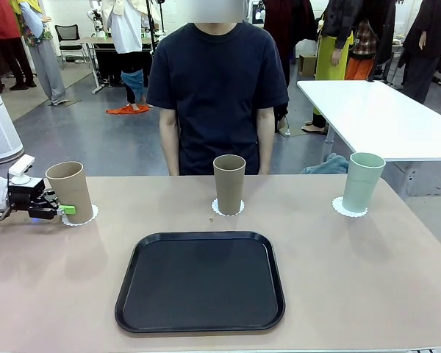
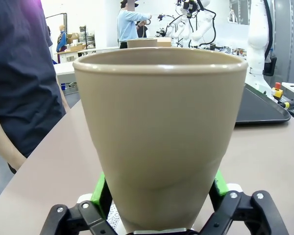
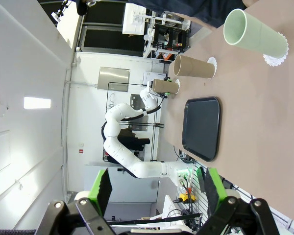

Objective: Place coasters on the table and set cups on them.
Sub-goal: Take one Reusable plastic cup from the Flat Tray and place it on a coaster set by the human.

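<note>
Three cups stand upright on white scalloped coasters along the far side of the beige table [image 1: 353, 279]. The left tan cup [image 1: 71, 190] rests on its coaster [image 1: 88, 218], with my left gripper [image 1: 66, 209] low around its base. In the left wrist view this cup [image 2: 161, 137] stands between the green pads [image 2: 100, 188], which sit close on both sides; the jaws look open. The middle tan cup [image 1: 228, 182] and the mint green cup [image 1: 362, 180] stand free. My right gripper [image 3: 154, 188] is open and holds nothing, well away from the green cup [image 3: 255, 34].
An empty black tray [image 1: 200, 281] lies at the table's near middle. A person in a dark shirt [image 1: 217, 88] stands behind the far edge, arms down. A white table [image 1: 382, 118] is at the back right.
</note>
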You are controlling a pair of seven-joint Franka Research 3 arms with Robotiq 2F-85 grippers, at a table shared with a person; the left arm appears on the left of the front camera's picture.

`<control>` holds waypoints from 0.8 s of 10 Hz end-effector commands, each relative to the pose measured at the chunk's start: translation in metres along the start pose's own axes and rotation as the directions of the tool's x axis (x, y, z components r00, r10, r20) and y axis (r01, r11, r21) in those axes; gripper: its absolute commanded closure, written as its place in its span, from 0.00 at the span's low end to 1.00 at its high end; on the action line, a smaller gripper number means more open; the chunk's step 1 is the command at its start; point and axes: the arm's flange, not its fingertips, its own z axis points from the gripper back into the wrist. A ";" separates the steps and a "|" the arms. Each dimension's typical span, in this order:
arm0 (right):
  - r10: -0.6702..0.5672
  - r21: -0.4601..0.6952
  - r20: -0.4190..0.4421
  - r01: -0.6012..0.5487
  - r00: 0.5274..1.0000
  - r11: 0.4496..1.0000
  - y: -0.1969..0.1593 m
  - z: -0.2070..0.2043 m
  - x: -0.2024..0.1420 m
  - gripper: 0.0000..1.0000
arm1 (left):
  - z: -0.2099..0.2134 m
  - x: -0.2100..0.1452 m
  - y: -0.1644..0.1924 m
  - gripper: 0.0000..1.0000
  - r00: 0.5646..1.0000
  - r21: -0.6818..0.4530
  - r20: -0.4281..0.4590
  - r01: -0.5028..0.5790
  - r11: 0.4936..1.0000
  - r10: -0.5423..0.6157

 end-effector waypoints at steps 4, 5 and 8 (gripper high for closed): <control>-0.014 0.014 0.008 0.014 1.000 1.000 0.003 -0.001 0.000 0.00 | 0.002 -0.001 0.003 0.00 1.000 -0.029 0.013 0.005 1.000 -0.005; -0.014 0.014 0.008 0.014 1.000 1.000 0.003 -0.001 0.000 0.00 | 0.002 0.001 0.004 0.00 1.000 -0.036 0.014 0.001 0.999 0.000; -0.014 0.014 0.008 0.014 1.000 1.000 0.003 -0.001 0.000 0.00 | 0.003 0.000 0.003 0.00 1.000 -0.045 0.005 -0.005 0.999 0.005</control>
